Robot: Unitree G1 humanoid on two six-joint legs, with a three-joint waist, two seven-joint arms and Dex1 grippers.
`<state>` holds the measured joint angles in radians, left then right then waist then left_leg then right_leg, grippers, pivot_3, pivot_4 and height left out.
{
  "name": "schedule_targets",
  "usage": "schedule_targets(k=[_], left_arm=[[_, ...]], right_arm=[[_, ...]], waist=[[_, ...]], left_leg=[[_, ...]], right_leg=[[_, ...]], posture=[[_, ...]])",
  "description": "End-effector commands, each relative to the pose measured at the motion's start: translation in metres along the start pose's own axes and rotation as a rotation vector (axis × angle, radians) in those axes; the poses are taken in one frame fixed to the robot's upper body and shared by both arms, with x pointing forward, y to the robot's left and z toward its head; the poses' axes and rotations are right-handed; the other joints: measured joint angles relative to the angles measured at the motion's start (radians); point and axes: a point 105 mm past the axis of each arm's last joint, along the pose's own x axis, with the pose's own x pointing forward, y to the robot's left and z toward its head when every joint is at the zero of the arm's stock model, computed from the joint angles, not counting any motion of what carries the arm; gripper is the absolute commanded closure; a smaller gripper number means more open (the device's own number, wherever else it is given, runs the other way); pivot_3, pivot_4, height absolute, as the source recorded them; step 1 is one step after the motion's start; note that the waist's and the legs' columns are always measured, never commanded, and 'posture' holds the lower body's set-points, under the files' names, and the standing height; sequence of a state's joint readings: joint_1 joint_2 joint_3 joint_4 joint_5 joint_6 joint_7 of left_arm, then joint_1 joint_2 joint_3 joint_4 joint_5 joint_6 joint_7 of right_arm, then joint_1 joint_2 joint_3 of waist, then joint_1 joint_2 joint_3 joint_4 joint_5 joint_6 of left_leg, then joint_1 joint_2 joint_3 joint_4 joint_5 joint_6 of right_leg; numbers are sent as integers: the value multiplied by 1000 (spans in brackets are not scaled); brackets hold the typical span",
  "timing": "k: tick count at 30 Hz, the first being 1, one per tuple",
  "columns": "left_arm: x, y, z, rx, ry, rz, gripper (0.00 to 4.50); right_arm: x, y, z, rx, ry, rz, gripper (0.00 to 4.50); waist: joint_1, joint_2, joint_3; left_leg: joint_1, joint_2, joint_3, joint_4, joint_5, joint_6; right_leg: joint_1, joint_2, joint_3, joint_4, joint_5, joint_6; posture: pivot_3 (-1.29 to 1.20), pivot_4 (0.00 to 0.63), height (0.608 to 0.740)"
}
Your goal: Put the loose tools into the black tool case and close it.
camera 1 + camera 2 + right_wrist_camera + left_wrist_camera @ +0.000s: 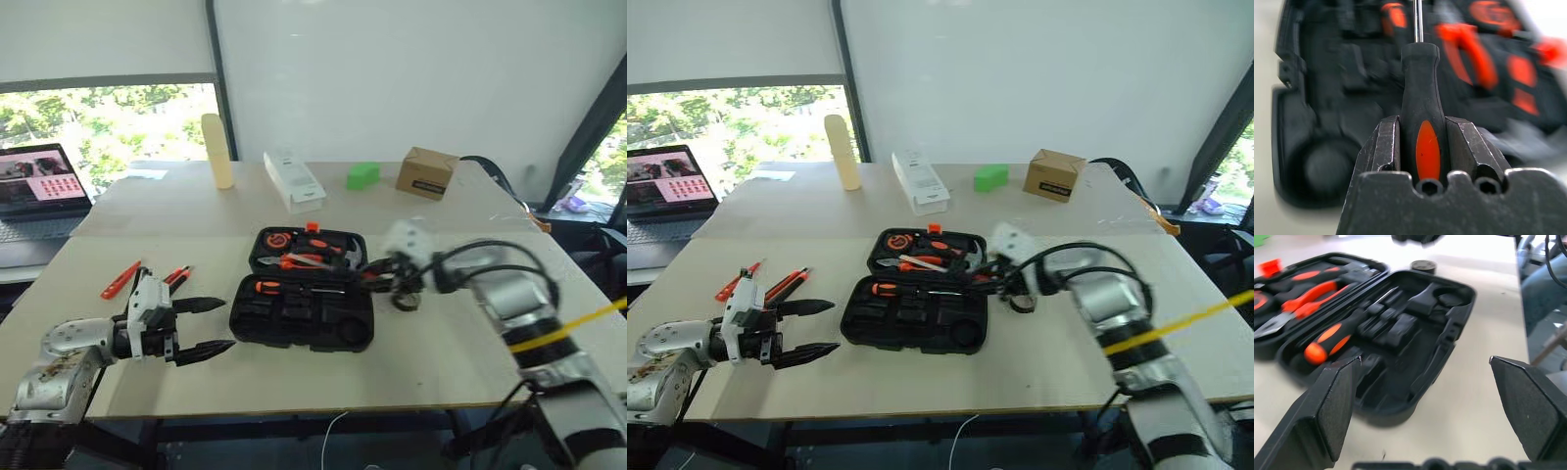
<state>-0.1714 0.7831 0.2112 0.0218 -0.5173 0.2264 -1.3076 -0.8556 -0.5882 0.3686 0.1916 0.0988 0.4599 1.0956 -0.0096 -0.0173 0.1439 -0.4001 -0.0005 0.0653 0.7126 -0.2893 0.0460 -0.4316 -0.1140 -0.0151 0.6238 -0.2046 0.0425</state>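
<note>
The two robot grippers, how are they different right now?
The right gripper is shut on a screwdriver with a black-and-orange handle, while the left gripper is open and holds nothing. The right gripper is over the open black tool case; the left gripper hovers beside the case, over the table. Both have two black fingers and point toward the case.
</note>
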Motion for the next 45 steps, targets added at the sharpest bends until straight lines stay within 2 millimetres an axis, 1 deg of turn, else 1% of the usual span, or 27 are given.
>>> schedule_targets(k=[1, 2, 5, 8, 13, 18, 23, 25, 26, 27, 28, 29, 31, 33, 35, 37, 38, 41, 42, 43, 45], left_arm=[[0, -2, 10, 28, -32, 6, 0], [0, -2, 11, 27, -34, 8, 0], [-2, -4, 11, 29, -30, 17, 0], [-4, -5, 10, 32, -21, 27, 0], [-4, -6, 10, 35, -20, 31, 0], [-4, -5, 10, 40, -18, 37, 0], [-3, -3, 10, 44, -17, 43, 0], [-2, -2, 10, 45, -16, 42, 0], [-2, -2, 10, 45, -16, 42, 0], [-2, -3, 10, 45, -16, 41, 0], [-1, -3, 10, 46, -16, 41, 0], [-1, -3, 10, 46, -15, 42, 0], [-2, -2, 9, 45, -12, 44, 0], [-4, -1, 8, 43, -6, 46, 0], [-4, -1, 8, 43, -2, 48, 0], [-4, 0, 7, 43, -1, 50, 0], [-4, 1, 7, 45, -2, 52, 0], [-2, 2, 7, 47, -4, 53, 0], [-1, 1, 7, 47, -4, 52, 0], [-1, 1, 7, 47, -5, 51, 0], [0, -1, 6, 46, -1, 46, 0]], right_arm=[[6, -6, -2, -28, 69, -27, 3469], [10, -6, -2, -29, 70, -27, 3469], [17, 0, -11, -53, 122, 12, 3469], [15, 5, -24, -84, 190, 52, 3469], [13, 9, -34, -87, 246, 81, 3469], [15, 7, -40, -79, 270, 73, 3469], [23, 7, -36, -80, 261, 82, 3469], [26, 8, -36, -36, 254, 89, 3469], [26, 9, -36, -34, 248, 98, 2970], [26, 4, -34, -55, 235, 73, 2470], [23, 2, -31, -68, 223, 74, 2349], [18, 1, -26, -75, 204, 84, 1957], [9, -1, -10, -71, 140, 105, 1362], [-3, -2, 7, -72, 90, 132, 1362], [-11, -2, 20, -75, 52, 154, 1362], [-11, 1, 26, -77, 30, 177, 1362], [-7, 4, 27, -74, 24, 185, 1362], [14, 2, 23, -100, 26, 146, 2078], [20, 1, 21, -104, 29, 132, 2503], [24, 0, 19, -105, 34, 124, 2738], [31, 1, 13, -115, 53, 125, 3455]], waist=[[7, 0, 0], [9, 0, 0], [8, 0, 0], [2, 0, 0], [-5, 0, 0], [-2, 0, 0], [-4, 0, 0], [-6, 0, 0], [-7, 0, 0], [-7, 0, 0], [-7, 0, 0], [-6, 0, 0], [-3, 0, 0], [-3, 0, 0], [-5, 0, 0], [-6, 0, 0], [-8, 0, 0], [-12, 0, 0], [-13, 0, 0], [-12, 0, 0], [-12, 0, 0]], left_leg=[[-2, -1, 0, 0, 0, 0], [-5, -1, 0, 1, 0, 0], [-7, -2, 0, 1, 0, 0], [-6, -1, 1, 0, 0, 0], [-4, -1, 1, 0, 1, -1], [-3, 0, 0, 1, 0, 0], [0, 0, 0, 0, 0, -1], [0, 0, 0, 0, 0, -1], [1, 0, 0, 0, 0, -1], [1, 0, 0, 0, 0, -1], [1, 0, 0, 0, 0, 0], [1, 1, 0, 0, 0, -1], [1, 0, 0, -1, 0, -1], [0, 0, 0, -1, 0, -1], [-1, 0, 0, -1, 0, -1], [-4, 0, 0, -1, 0, -1], [-4, 1, 0, -1, 1, -1], [-3, 1, 1, -1, 0, -1], [-3, 1, 1, -1, 0, -1], [-3, 1, 1, -1, 0, -1], [-3, 0, 1, -1, 2, -3]], right_leg=[[-2, -1, 0, 0, 0, 0], [-4, -1, 0, 0, 0, 0], [-5, -1, -1, 0, 0, 0], [-6, 0, -2, -1, 0, 0], [-4, 1, -2, 0, 0, 0], [-3, 1, -3, 0, 0, 0], [-1, 1, -2, 0, 0, 0], [-1, 1, -2, 0, 0, 0], [0, 2, -2, 0, 0, -1], [0, 2, -2, 0, -1, -1], [0, 2, -2, 1, -1, -1], [0, 2, -2, 1, -1, -1], [0, 1, -3, 0, -1, -1], [0, 1, -3, -1, -1, -1], [-2, 1, -2, -1, -1, -1], [-5, 1, -2, 0, -1, -1], [-5, 1, -2, 0, -1, -1], [-5, 2, -2, 0, -1, -1], [-5, 2, -2, 0, -1, -1], [-5, 2, -2, 1, -1, -1], [-5, 2, -2, 1, -1, -1]], posture=[[0, 150, 740], [0, 150, 740], [0, 150, 740], [0, 150, 740], [0, 150, 740], [0, 150, 740], [0, 150, 740], [0, 150, 740], [0, 150, 740], [0, 150, 740], [0, 150, 740], [0, 150, 740], [0, 150, 740], [0, 150, 740], [0, 150, 740], [0, 150, 740], [0, 150, 740], [0, 150, 740], [0, 150, 740], [0, 150, 740], [0, 150, 740]])
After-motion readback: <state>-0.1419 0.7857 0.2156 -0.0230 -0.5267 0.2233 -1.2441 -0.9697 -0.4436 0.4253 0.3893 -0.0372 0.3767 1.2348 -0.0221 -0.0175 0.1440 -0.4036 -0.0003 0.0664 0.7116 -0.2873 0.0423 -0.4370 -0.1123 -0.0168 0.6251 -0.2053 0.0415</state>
